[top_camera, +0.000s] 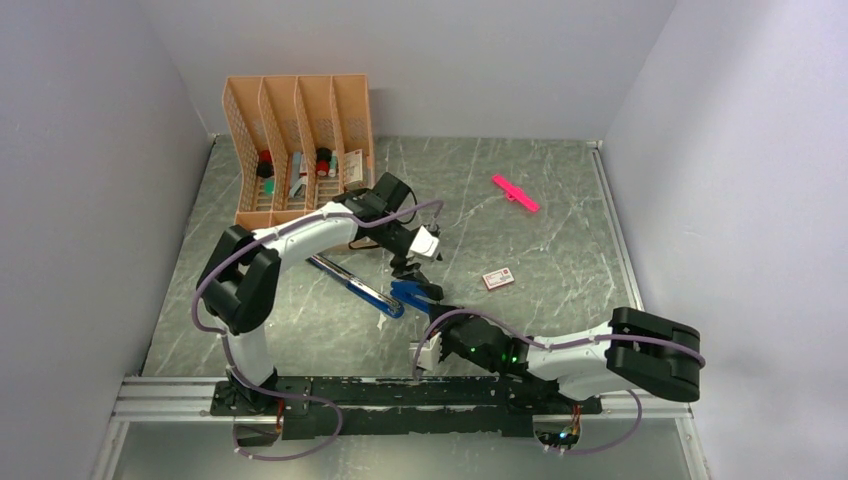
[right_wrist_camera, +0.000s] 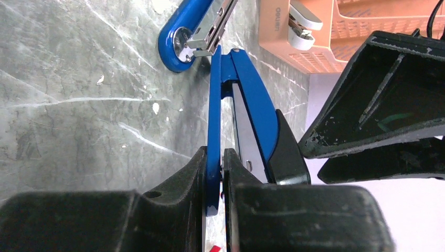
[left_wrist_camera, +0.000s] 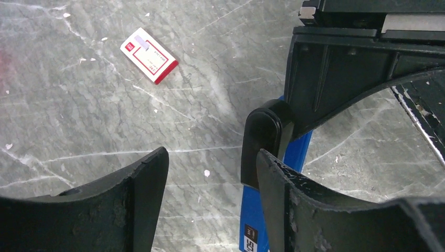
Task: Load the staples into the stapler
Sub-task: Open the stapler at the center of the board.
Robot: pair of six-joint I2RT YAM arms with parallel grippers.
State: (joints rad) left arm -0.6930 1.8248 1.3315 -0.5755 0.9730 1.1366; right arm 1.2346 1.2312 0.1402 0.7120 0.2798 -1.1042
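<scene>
while the right gripper (right_wrist_camera: 215,160) pinches the opened blue stapler (right_wrist_camera: 247,86) steady, the left gripper (left_wrist_camera: 211,157) hangs spread and empty; next it likely must close on the stapler too.

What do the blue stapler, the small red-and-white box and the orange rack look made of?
The stapler: glossy blue shell, painted metal or plastic, with a shiny metal rail at the hinge. The box: printed cardboard, probably, given its crisp flat edges. The rack: orange plastic, judging by its moulded lattice.
</scene>
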